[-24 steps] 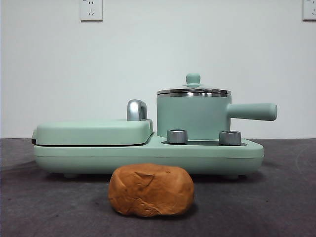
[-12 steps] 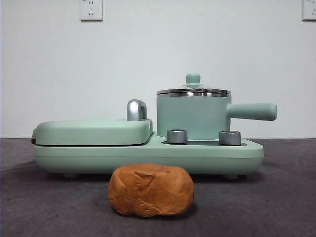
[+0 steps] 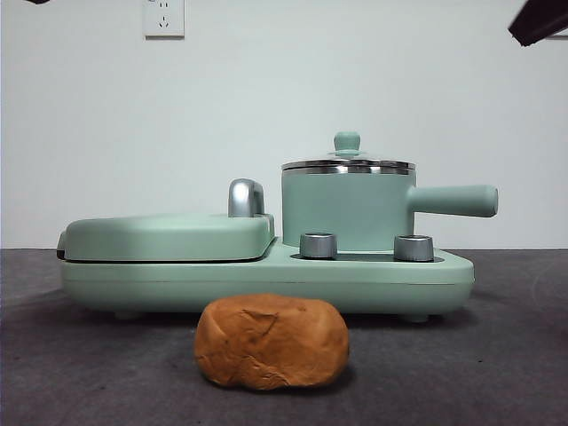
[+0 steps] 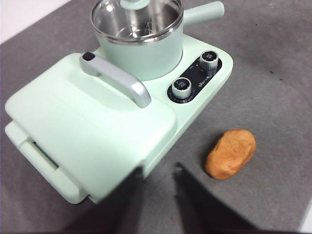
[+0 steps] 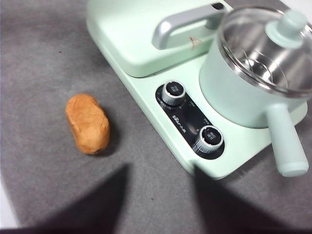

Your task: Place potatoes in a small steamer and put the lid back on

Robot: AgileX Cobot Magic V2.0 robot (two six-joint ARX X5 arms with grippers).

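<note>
The potato (image 3: 271, 342) is an orange-brown creased lump lying on the grey table in front of the appliance, also seen as the potato (image 4: 231, 153) and the potato (image 5: 88, 123). The small steamer (image 3: 346, 213) is a mint-green pot standing on the base's right half, its straight handle pointing right. The glass lid (image 3: 348, 164) with a green knob rests on it. My left gripper (image 4: 158, 168) hovers high above the table, open and empty. My right gripper (image 5: 161, 168) is likewise high, open and empty, with the steamer (image 5: 239, 92) and lid (image 5: 263, 48) beyond it.
A flat mint-green grill cover (image 3: 169, 235) with a chrome handle (image 3: 246, 197) fills the base's left half. Two steel knobs (image 3: 319, 245) sit at the pot's foot. Black arm tips (image 3: 539, 22) show at the top corners. A white wall stands behind.
A black arm tip has come into the top right corner of the front view, and a sliver into the top left. Potato, steamer and lid have not moved.
</note>
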